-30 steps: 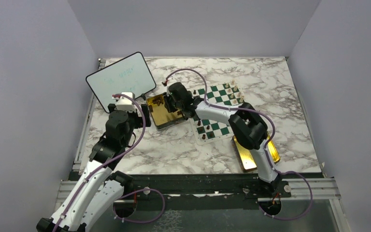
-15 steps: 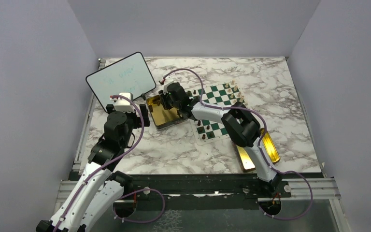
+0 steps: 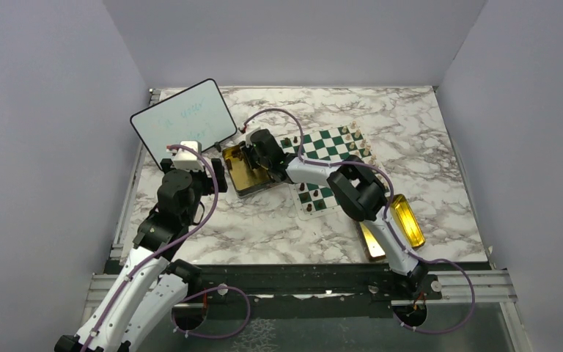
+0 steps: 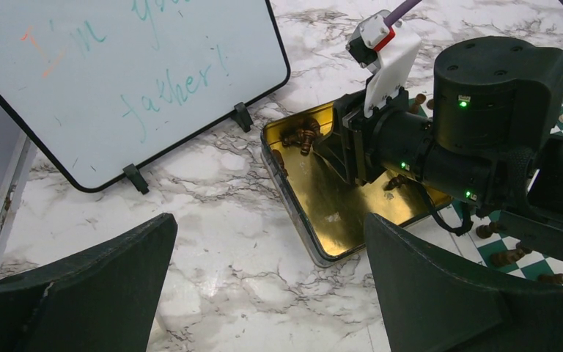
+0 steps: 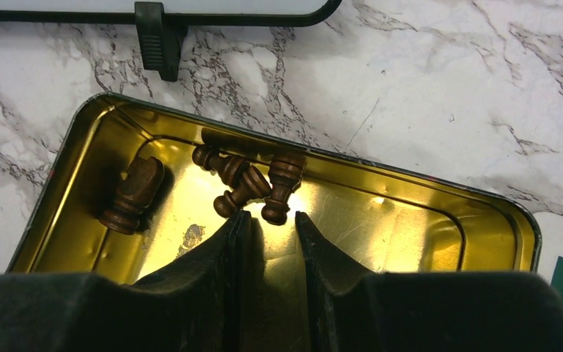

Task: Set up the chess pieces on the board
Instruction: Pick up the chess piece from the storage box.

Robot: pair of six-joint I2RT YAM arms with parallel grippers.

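Hovering over chess pieces (image 5: 249, 183) in a tin (image 5: 410, 213), right gripper (image 5: 271, 220) narrow, left gripper (image 4: 270, 224) wide (whiteboard (image 4: 117, 73): "father!").

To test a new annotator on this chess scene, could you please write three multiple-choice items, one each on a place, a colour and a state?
1. Where is the right gripper?
A. over the checkered board
B. inside the open gold tin
C. above the whiteboard

2. What colour are the chess pieces lying in that tin?
A. dark brown
B. cream-white
C. red

3. What state is the left gripper in?
A. shut on a piece
B. shut on the whiteboard's rim
C. open and empty

Answers:
1 B: the right wrist view shows its fingertips low over the tin's gold floor.
2 A: every piece seen in the tin is dark brown.
3 C: the left wrist view shows its fingers wide apart with nothing between them, above the marble.
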